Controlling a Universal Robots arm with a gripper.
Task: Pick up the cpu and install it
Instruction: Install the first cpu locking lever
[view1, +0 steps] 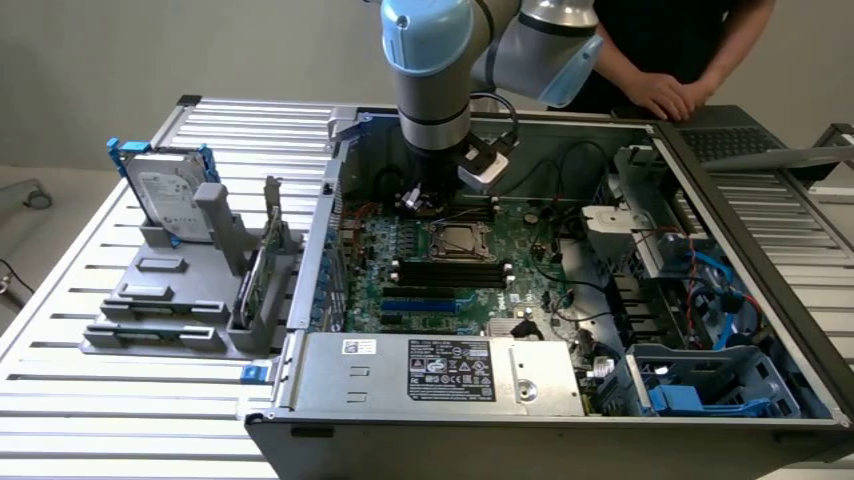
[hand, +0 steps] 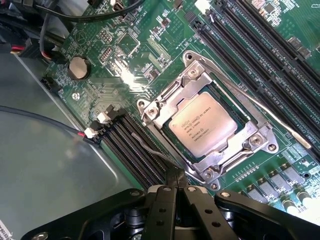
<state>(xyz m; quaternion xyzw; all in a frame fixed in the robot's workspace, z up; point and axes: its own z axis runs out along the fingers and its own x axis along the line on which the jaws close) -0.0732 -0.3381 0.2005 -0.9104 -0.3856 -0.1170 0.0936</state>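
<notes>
Far to the exterior view's left of the socket (view1: 465, 240), a hard drive (view1: 167, 190) with a blue bracket is standing upright in a grey holder (view1: 174, 310) on the slatted counter (view1: 80, 410). It is probably parked there so that its edges are staying free for grasping. The open computer case (view1: 400, 450) is lying on its side, which is leaving the motherboard (view1: 387, 265) facing up and reachable from above.

The arm is reaching down into the case, and the tool (view1: 416, 198) is hanging just beyond the socket, towards the exterior view's left. In the wrist view the tool (hand: 175, 176) is showing its two black fingers pressed together, closed on nothing. Their tips are sitting between the memory slots (hand: 132, 150) and the socket's nearest corner. Whether they are touching the board is not clear.

The cpu (hand: 202, 129) is lying flat inside the socket, silver face up. The metal frame (hand: 165, 107) is sitting round its edges, so the cpu is looking seated rather than carried. A thin retention lever (hand: 260, 105) is running along the socket's far side, and whether it is latched is hard to judge.

To the exterior view's right of the socket, cables and drive bays are crowding the case. Behind it a person's hands (view1: 663, 97) are resting clasped near a laptop (view1: 747, 145), likely just standing by. The person is cut off above the chest, and the cpu's printing is only partly readable in the wrist view.
</notes>
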